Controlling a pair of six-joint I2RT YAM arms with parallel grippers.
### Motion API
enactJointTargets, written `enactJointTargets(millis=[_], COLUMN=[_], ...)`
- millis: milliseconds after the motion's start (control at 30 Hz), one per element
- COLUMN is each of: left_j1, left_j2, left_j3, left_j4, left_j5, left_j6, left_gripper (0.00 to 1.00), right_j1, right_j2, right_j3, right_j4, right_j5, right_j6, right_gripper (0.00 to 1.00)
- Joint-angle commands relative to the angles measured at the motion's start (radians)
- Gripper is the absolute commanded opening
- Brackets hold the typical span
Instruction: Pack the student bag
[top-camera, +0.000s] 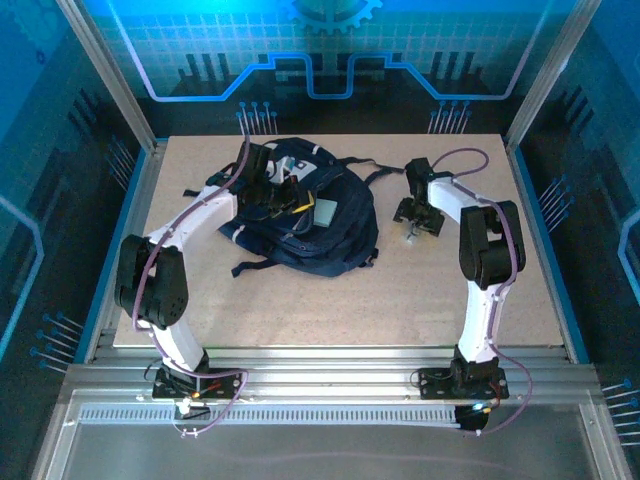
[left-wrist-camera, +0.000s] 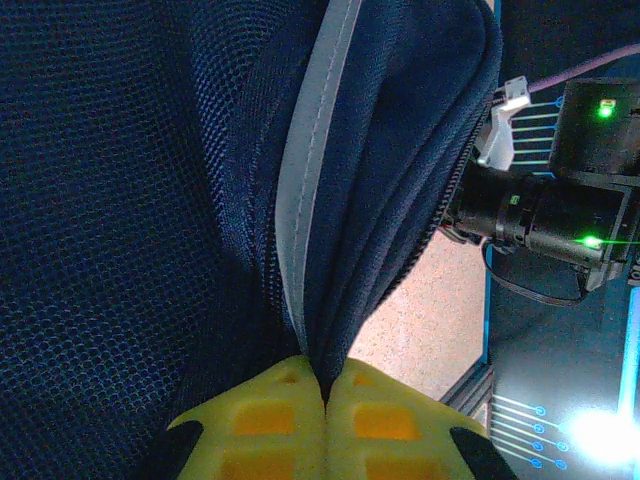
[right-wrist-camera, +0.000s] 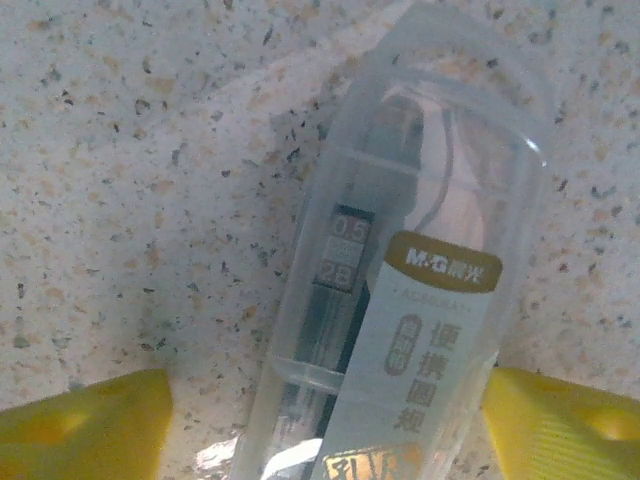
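**Ana:** Where's the student bag?

**Ben:** The student bag (top-camera: 335, 235) lies slumped on the speckled table (top-camera: 300, 310), with dark straps (top-camera: 250, 268) trailing from its sides.

**Ana:** And the left gripper?

**Ben:** The left gripper (top-camera: 272, 188) sits on the bag's far left part. Seen from the wrist, its yellow fingers (left-wrist-camera: 262, 420) are pressed together, pinching a raised fold of the bag's navy fabric. A grey stripe (left-wrist-camera: 305, 200) runs up the fold from the pinch.

**Ana:** What about the right gripper?

**Ben:** The right gripper (top-camera: 418, 222) is to the right of the bag, apart from it, pointing down at the table. Its jaws stand wide, one on each side of a clear plastic case (right-wrist-camera: 420, 250) lying flat on the table.

**Ana:** Does it have hold of the case?

**Ben:** No. There's bare table between the case and one finger (right-wrist-camera: 85, 430). The other finger is just beside the case's edge, and I can't tell whether it touches
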Motion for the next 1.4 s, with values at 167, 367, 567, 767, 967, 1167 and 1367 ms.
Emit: enactJointTargets(millis=[167, 367, 567, 767, 967, 1167, 1367], left_j1=[-0.011, -0.009, -0.008, -0.008, -0.011, -0.02, -0.022], left_j2=[-0.062, -0.045, -0.034, -0.038, -0.058, -0.066, -0.085], left_j3=[0.006, 0.022, 0.045, 0.04, 0.017, 0.016, 0.016], left_j4=[0.039, 0.036, 0.037, 0.055, 0.083, 0.099, 0.098], left_j5=[0.059, 0.061, 0.06, 0.069, 0.076, 0.082, 0.079], left_j6=[-0.012, -0.003, 0.003, -0.02, -0.045, -0.056, -0.056], left_gripper=[0.0, 0.0, 0.0, 0.0, 0.0, 0.0, 0.0], right_j1=[0.0, 0.002, 0.045, 0.182, 0.277, 0.308, 0.337], right_j2=[-0.09, -0.243, -0.387, -0.425, -0.306, -0.143, -0.06], right_j3=[-0.078, -0.145, -0.208, -0.209, -0.129, 0.012, 0.086], right_j4=[0.011, 0.013, 0.065, 0.229, 0.409, 0.471, 0.541], right_j5=[0.043, -0.027, -0.263, -0.419, -0.487, -0.543, -0.621], right_j6=[0.021, -0.06, -0.08, 0.028, 0.169, 0.288, 0.366], right_gripper=[0.48, 0.45, 0.47, 0.51, 0.51, 0.51, 0.73])
